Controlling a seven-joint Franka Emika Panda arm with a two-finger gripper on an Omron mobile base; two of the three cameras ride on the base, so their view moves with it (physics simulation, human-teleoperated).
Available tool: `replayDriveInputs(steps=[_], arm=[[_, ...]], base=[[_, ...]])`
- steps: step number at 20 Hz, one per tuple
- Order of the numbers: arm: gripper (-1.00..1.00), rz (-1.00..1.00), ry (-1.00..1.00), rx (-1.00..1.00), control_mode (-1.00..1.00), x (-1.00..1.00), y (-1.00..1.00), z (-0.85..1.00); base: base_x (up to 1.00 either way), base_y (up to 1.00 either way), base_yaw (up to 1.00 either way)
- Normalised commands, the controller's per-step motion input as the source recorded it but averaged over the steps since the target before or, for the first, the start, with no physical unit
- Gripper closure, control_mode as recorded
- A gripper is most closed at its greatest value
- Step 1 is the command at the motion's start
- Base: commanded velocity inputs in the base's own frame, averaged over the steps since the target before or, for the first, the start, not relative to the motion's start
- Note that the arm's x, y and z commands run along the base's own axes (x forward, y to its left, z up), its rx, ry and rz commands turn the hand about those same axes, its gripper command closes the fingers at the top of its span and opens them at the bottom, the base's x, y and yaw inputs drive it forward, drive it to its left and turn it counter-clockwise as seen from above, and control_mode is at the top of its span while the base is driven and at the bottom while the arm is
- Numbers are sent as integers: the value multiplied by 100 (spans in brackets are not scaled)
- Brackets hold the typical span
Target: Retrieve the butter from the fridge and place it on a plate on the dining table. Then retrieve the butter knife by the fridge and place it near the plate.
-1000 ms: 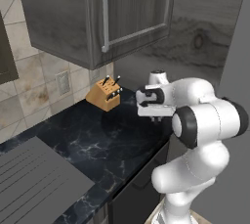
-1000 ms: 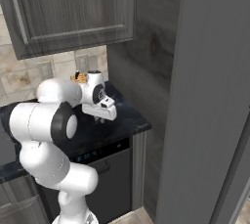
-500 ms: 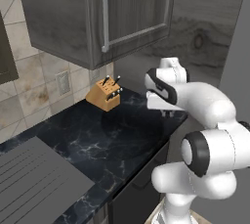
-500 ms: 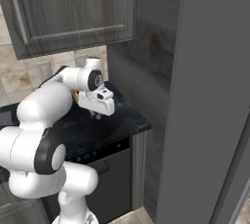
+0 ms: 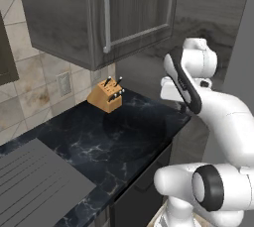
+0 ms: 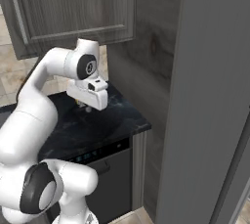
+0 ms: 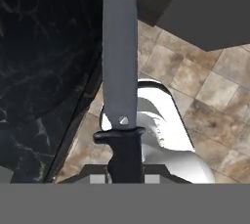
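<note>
Fingers (image 7: 126, 176) grip the butter knife (image 7: 119, 66) by its dark handle, blade pointing straight ahead, past the bench (image 7: 44, 56) edge.

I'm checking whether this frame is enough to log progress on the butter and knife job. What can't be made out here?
- Hand view: the butter knife's handle end runs below the bottom edge, so the hand's fingers on it are cut off.
- Left base view: the hand is hidden behind the robot's own arm.
- Right base view: the hand hides the knife.
- Both base views: the fridge is shut.
</note>
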Motion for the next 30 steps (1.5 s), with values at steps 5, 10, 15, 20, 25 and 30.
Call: replayDriveInputs(steps=[5,10,15,20,25,30], arm=[[100,0,-10,1,-100,-80,0,68],[100,0,-13,0,-100,-73,0,44],[100,0,-19,-6,-100,-64,0,3],[100,0,-22,-14,-100,-9,0,0],[100,0,-17,-9,-100,0,0,-1],[100,0,-1,-3,-100,0,-5,-18]], base=[[0,0,0],[0,0,0],[0,0,0],[0,0,0],[0,0,0],[0,0,0]])
